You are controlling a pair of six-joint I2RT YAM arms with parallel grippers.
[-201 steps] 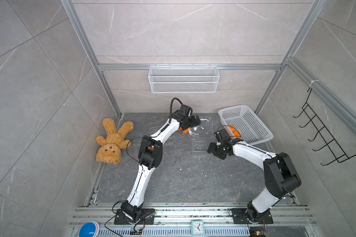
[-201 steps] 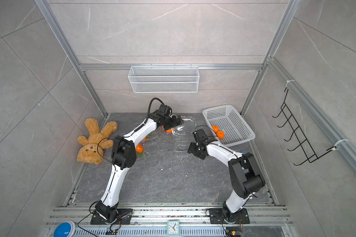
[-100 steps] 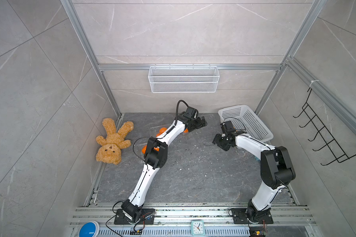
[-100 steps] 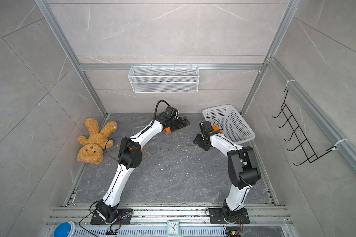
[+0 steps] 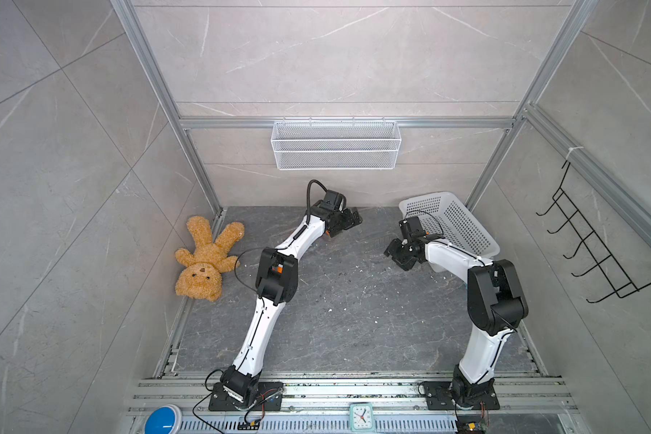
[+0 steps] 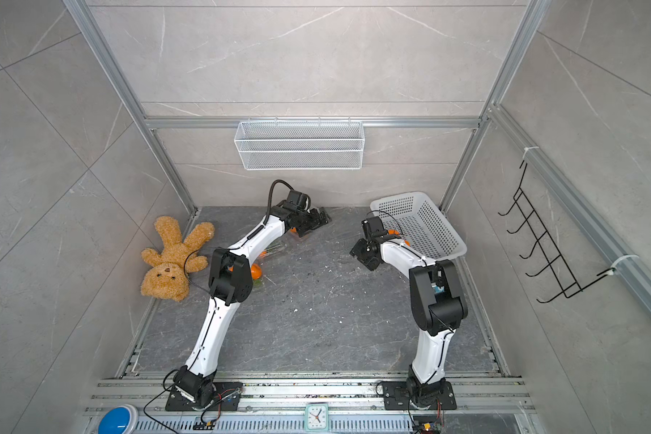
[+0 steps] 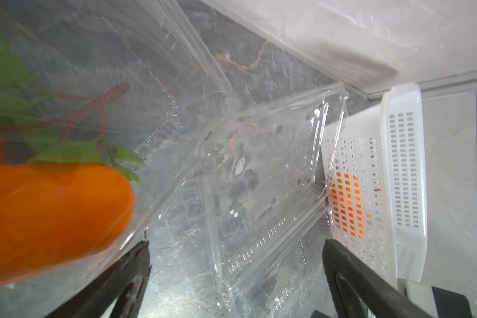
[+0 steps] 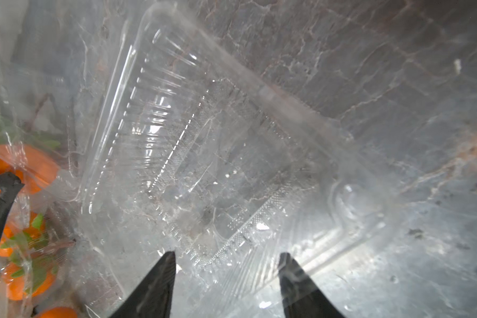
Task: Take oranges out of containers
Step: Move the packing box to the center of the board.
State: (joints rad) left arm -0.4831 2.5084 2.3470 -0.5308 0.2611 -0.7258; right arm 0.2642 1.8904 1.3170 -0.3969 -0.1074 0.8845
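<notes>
Left hand (image 7: 236, 247): fingers spread wide, nothing between them, low over the grey stone-patterned counter (image 5: 354, 319) near the back wall. Beside one finger a small round bright-orange fruit with green leaves (image 7: 53, 214) sits inside a clear plastic clamshell box (image 7: 154, 90); it is the task's thing, not yet out. The wide spread likely suits a fruit-sized grab.

Right hand (image 8: 226, 258): fingers apart, gripping nothing I can make out, poised at the edge of an empty clear ribbed clamshell (image 8: 204, 151) lying open on the counter. Probably there to steady it or clear it away.

White perforated plastic basket (image 7: 402, 165) stands just beyond. A basketed orange (image 7: 347, 206) shows through its holes, so this looks like the drop-off. More boxed oranges (image 8: 20, 286) wait beside the empty clamshell.
</notes>
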